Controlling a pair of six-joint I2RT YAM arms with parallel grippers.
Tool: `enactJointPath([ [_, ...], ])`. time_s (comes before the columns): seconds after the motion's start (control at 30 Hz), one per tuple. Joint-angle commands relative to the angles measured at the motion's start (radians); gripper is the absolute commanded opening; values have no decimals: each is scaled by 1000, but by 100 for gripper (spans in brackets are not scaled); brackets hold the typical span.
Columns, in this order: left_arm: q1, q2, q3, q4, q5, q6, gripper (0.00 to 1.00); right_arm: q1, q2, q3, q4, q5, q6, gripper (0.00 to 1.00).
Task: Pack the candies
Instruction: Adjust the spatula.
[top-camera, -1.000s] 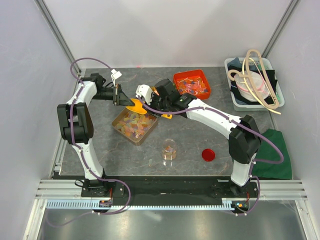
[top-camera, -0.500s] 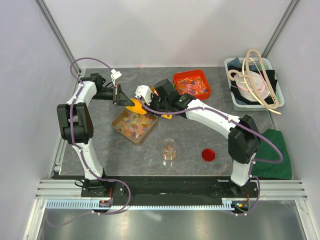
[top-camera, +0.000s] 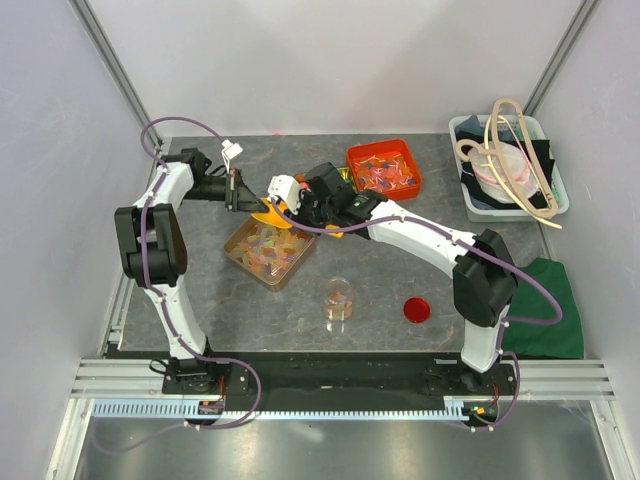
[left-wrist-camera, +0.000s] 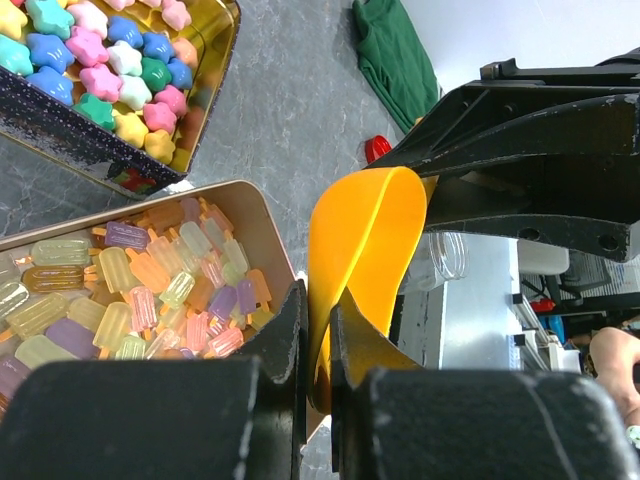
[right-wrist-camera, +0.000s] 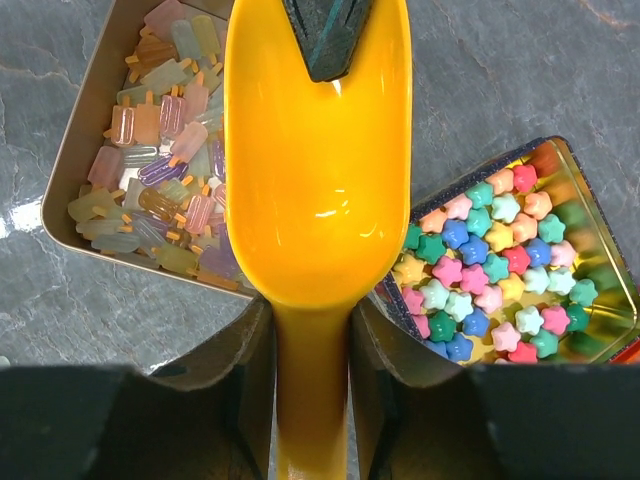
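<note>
candies (right-wrist-camera: 150, 190): small, light, slick, loose; I judge scooping beats pinching
my left pincer (left-wrist-camera: 318, 305): clenched on scoop (left-wrist-camera: 360, 230) lip
my right pincer (right-wrist-camera: 312, 350): grasping scoop handle

One scoop (top-camera: 268, 213), three candy trays (top-camera: 238, 260), one jar (top-camera: 340, 300), one lid (top-camera: 417, 310).

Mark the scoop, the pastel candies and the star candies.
scoop (right-wrist-camera: 318, 190): right wrist view, middle of its yellow bowl.
pastel candies (right-wrist-camera: 150, 175): right wrist view, middle of the heap.
star candies (right-wrist-camera: 490, 262): right wrist view, a star at the centre of the pile.
</note>
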Motion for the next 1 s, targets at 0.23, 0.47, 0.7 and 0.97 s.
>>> enactJointPath([
  [0.23, -8, 22, 42, -28, 49, 37, 10, 8, 3, 39, 9, -35, 5, 0],
  [0.47, -8, 36, 46, -28, 31, 32, 46, 15, 3, 80, -29, -38, 44, 0],
  [0.7, -7, 45, 47, -28, 25, 32, 47, 15, 10, 130, -57, -60, 59, 0],
  [0.97, -8, 45, 49, -28, 23, 29, 45, 15, 15, 150, -61, -103, 57, 0],
])
